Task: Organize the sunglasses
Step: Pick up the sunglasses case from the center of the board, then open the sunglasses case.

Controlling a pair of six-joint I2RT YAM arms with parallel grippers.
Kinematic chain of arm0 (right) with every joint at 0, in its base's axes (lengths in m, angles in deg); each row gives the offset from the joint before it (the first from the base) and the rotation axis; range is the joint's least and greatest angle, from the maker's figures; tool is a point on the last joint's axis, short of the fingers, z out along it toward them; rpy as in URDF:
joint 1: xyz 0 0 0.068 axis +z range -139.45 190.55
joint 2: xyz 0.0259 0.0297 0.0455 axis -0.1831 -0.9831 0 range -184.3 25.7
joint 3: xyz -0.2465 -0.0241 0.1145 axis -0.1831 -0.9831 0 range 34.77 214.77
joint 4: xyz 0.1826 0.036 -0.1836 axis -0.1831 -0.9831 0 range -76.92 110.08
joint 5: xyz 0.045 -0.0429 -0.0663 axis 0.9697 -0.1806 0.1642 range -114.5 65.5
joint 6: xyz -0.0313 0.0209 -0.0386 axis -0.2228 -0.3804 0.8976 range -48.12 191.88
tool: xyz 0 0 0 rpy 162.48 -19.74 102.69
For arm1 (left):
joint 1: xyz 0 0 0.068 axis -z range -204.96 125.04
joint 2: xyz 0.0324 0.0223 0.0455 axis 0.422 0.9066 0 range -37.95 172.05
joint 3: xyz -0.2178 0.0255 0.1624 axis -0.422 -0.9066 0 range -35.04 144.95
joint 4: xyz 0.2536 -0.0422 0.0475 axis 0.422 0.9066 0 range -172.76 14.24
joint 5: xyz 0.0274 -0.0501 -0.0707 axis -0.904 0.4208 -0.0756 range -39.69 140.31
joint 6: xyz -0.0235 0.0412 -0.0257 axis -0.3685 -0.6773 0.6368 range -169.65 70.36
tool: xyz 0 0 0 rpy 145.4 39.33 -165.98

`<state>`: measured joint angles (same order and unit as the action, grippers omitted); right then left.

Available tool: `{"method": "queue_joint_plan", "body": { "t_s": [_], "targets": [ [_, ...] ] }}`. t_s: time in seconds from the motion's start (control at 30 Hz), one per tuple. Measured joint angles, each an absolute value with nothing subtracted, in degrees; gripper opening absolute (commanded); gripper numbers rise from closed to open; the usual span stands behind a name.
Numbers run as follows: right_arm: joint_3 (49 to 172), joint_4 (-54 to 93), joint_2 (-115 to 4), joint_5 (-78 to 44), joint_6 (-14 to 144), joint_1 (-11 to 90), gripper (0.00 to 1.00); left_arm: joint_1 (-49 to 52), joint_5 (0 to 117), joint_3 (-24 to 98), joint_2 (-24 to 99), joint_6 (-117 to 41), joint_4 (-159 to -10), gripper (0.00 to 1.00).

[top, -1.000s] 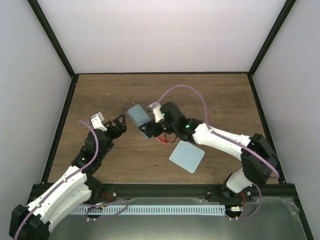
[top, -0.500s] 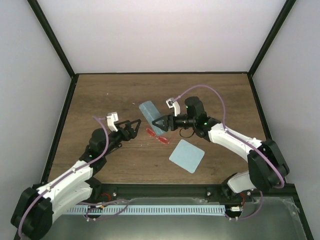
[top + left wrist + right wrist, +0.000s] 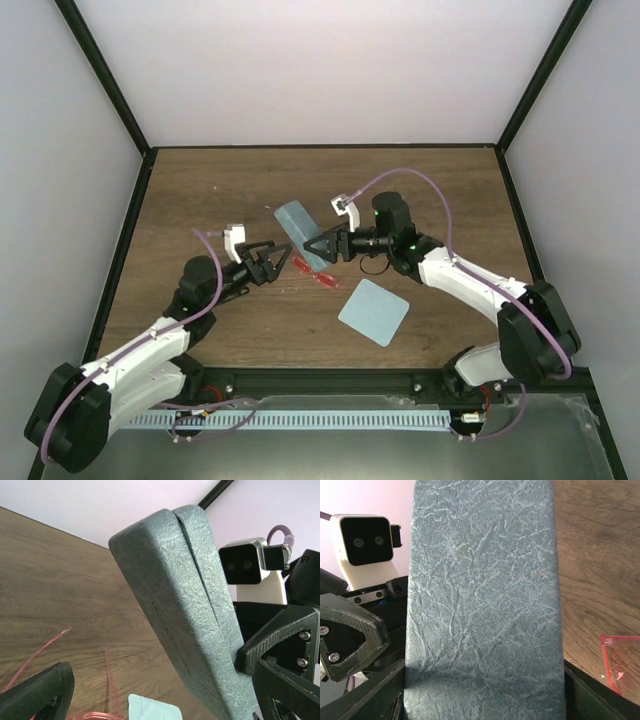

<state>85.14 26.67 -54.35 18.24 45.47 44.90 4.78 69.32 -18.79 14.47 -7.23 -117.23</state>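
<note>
The sunglasses (image 3: 311, 272), red lenses and thin arms, lie on the wooden table between the two grippers. My right gripper (image 3: 322, 247) is shut on the lower end of the grey-blue case (image 3: 297, 221), which stands tilted above the table and fills the right wrist view (image 3: 482, 595). A red lens corner (image 3: 619, 661) shows beside it. My left gripper (image 3: 279, 262) stands open just left of the sunglasses, holding nothing. In the left wrist view the case (image 3: 190, 605) rises ahead and the thin arms of the sunglasses (image 3: 111, 677) lie between my open fingers (image 3: 37, 692).
A light blue square cloth (image 3: 374, 312) lies on the table right of the sunglasses, its corner (image 3: 152, 710) low in the left wrist view. Black frame rails border the table. The two wrists face each other closely across the case.
The right gripper has moved the held case a little up and to the right, uncovering more of the sunglasses. The left gripper has reached rightward to the sunglasses. Little has changed over the last half second.
</note>
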Motion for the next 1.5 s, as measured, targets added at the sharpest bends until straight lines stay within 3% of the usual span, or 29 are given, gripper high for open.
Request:
{"method": "queue_joint_plan", "body": {
  "t_s": [0.87,1.5],
  "targets": [
    [85.14,28.06,-56.47,25.1,45.43,45.23,0.54,4.78,70.54,-18.77,17.29,-6.58,-119.35,1.0],
    [83.54,28.22,-55.31,21.67,45.14,44.75,0.53,5.48,66.1,-17.44,20.53,-5.81,-117.28,1.0]
  ]
}}
